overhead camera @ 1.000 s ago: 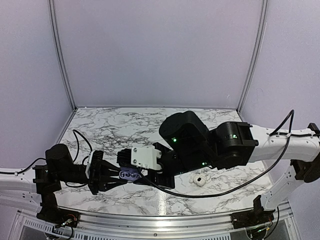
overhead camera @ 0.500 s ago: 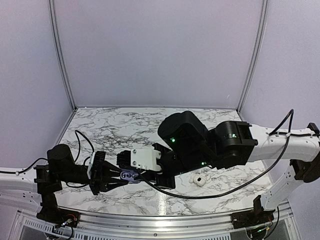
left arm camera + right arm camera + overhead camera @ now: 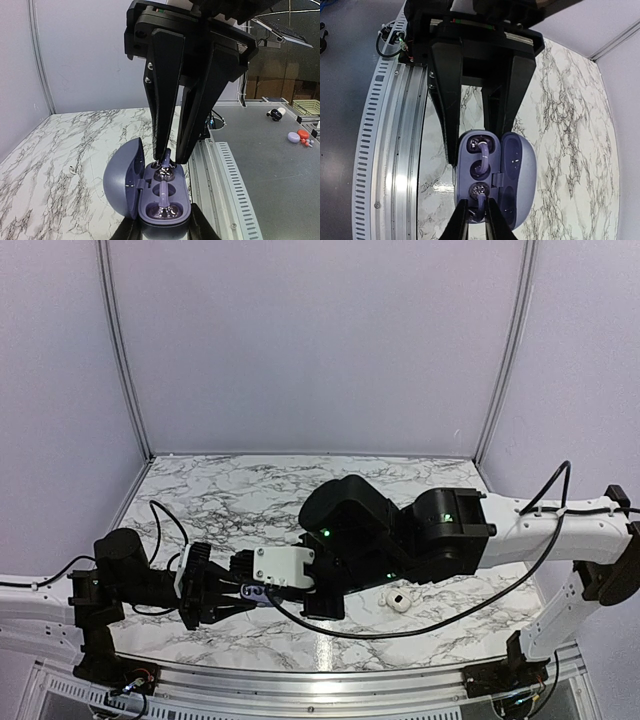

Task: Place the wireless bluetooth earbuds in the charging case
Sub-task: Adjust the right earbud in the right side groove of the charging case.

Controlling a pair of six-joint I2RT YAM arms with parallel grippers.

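Note:
The charging case (image 3: 125, 175) is lavender and its lid stands open. My left gripper (image 3: 162, 231) is shut on its base from both sides. One purple earbud (image 3: 165, 211) lies in the well nearest that gripper. My right gripper (image 3: 475, 202) comes down from above, closing around the stem of the other earbud (image 3: 479, 190). That earbud's head sits at the mouth of the far well. In the top view the case (image 3: 259, 593) shows between the left gripper (image 3: 243, 597) and the right gripper (image 3: 250, 580), low on the left of the table.
A small white object (image 3: 400, 600) lies on the marble table (image 3: 230, 500) to the right of the case, under the right arm. The metal rail (image 3: 330, 680) of the near edge runs just in front of the case. Pale walls enclose the back and sides.
The right arm has shifted left and down over the case. Its fingers have narrowed onto the earbud's stem. The left gripper has kept its hold on the case.

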